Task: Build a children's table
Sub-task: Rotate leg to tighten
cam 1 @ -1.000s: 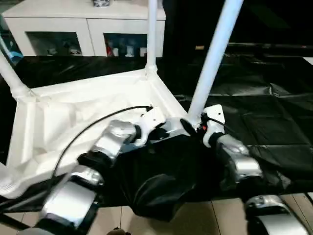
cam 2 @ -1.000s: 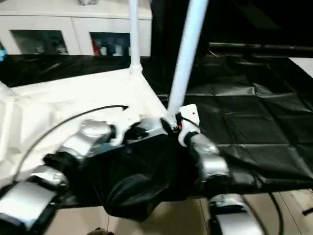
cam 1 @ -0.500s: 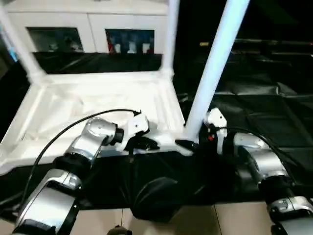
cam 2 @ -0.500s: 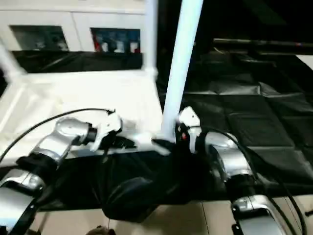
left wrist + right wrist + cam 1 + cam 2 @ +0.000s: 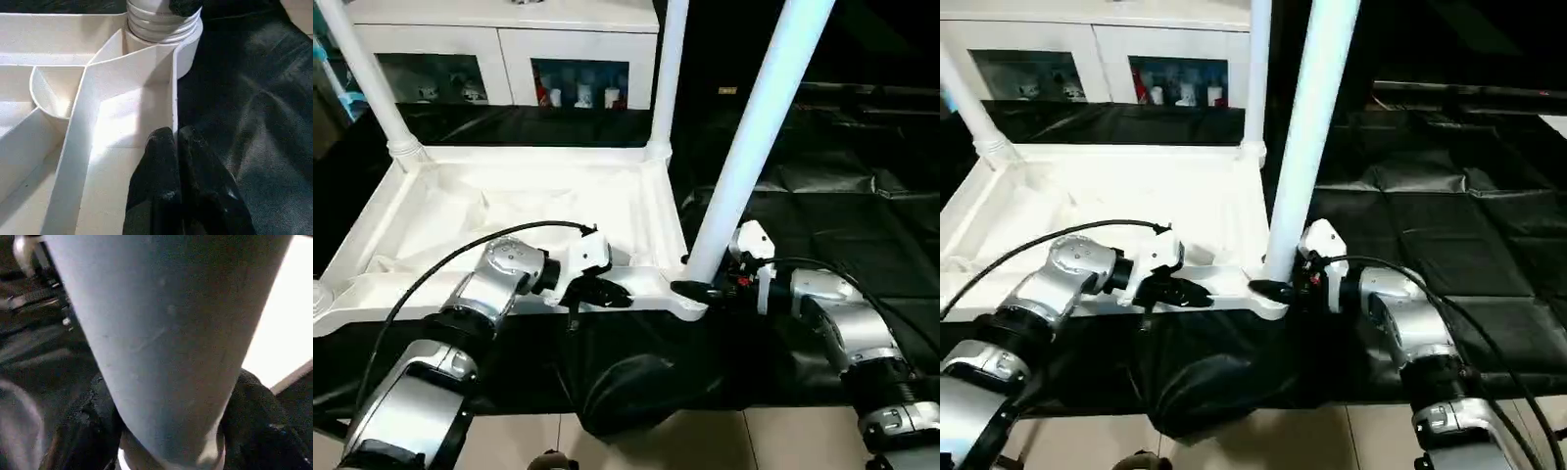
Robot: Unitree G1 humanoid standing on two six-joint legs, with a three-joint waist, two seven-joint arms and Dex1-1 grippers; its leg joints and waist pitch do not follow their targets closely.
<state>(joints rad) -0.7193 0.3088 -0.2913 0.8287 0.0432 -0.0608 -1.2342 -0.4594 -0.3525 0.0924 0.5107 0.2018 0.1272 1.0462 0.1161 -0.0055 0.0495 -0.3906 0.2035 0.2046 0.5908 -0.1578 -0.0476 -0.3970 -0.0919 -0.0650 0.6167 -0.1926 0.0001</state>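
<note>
At the near right corner: the tabletop (image 5: 524,211) is lying upside down on the black-covered table (image 5: 862,215), ribbed side up, and the near leg (image 5: 754,137) is standing in its corner socket (image 5: 164,27).
Other legs: two more are standing in the far corner sockets, one on the far left (image 5: 367,83) and one on the far right (image 5: 666,78).
Right hand (image 5: 161,431): its two black fingers are sitting on either side of the near leg's base, just above the socket, the leg lying between them; whether they are pressing on the leg I cannot tell.
Left hand (image 5: 173,166): its fingers are pressed together, pinching the thin near rim of the tabletop, beside that same socket.
Step in hand: seating the near leg, by my reading.
Doing it well: the left hand should be bracing the rim firmly so the tabletop is not sliding on the slick black sheet, while the right grips low and keeps the leg in line with the socket before any turning or pushing.
Risk: a leaning leg is likely to bind or lever the light tabletop upward.
</note>
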